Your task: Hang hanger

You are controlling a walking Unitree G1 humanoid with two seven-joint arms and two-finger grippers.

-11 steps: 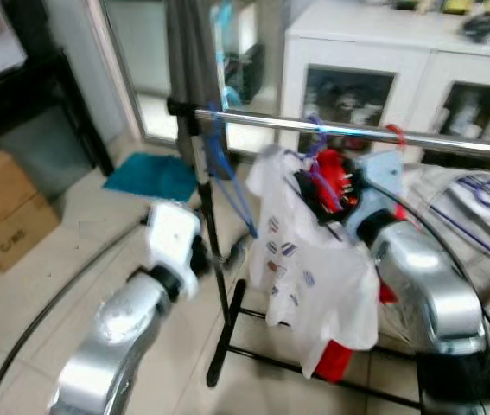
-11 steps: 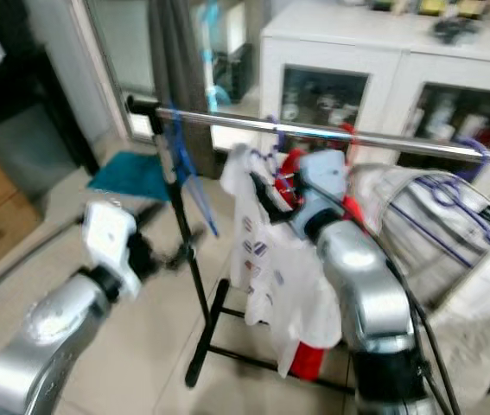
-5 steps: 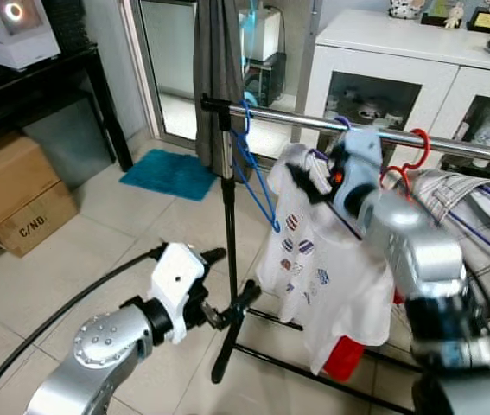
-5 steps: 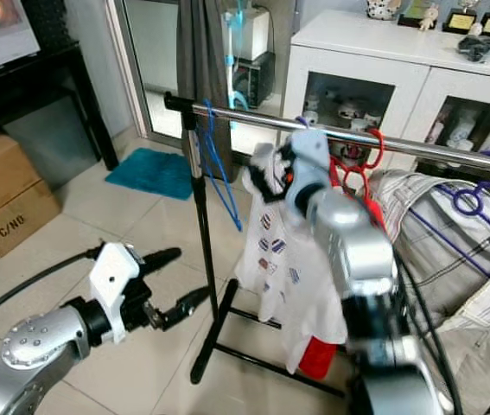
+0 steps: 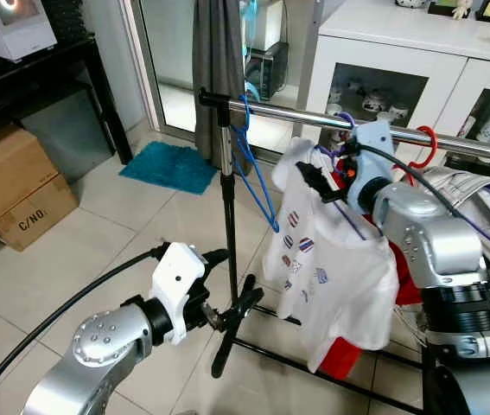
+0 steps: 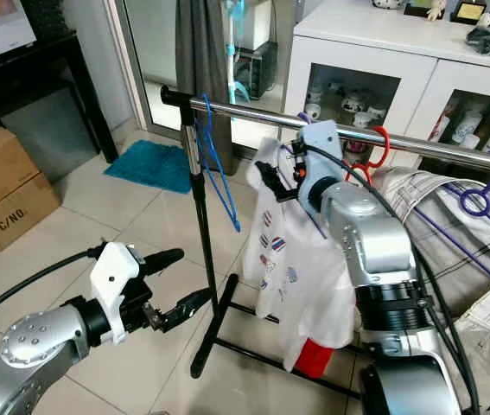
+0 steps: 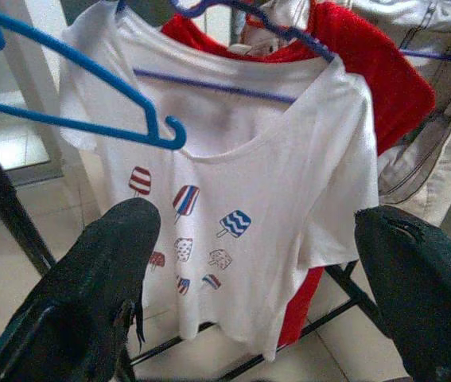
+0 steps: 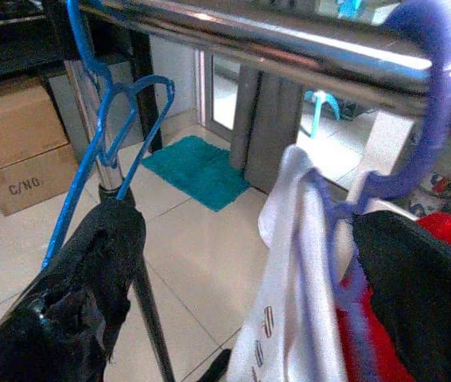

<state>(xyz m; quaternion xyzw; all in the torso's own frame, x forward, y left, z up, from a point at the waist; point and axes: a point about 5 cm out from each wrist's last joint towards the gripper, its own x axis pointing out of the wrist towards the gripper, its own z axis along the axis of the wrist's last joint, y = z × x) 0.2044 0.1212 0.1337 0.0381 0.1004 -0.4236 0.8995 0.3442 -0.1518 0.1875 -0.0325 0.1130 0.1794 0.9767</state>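
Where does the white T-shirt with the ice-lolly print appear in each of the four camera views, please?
Left eye view: white T-shirt hangs right of centre, under the rail.
Right eye view: centre, below the right gripper.
Left wrist view: middle of the picture, print facing the camera.
Right wrist view: seen edge-on on the purple hanger.
Shared landmark: the empty blue hanger beside it.

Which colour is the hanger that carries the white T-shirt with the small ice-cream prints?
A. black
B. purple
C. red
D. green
B. The purple hanger hooks over the metal rail, and the white T-shirt hangs from it, its purple bar showing through the neckline, just before the open right hand.
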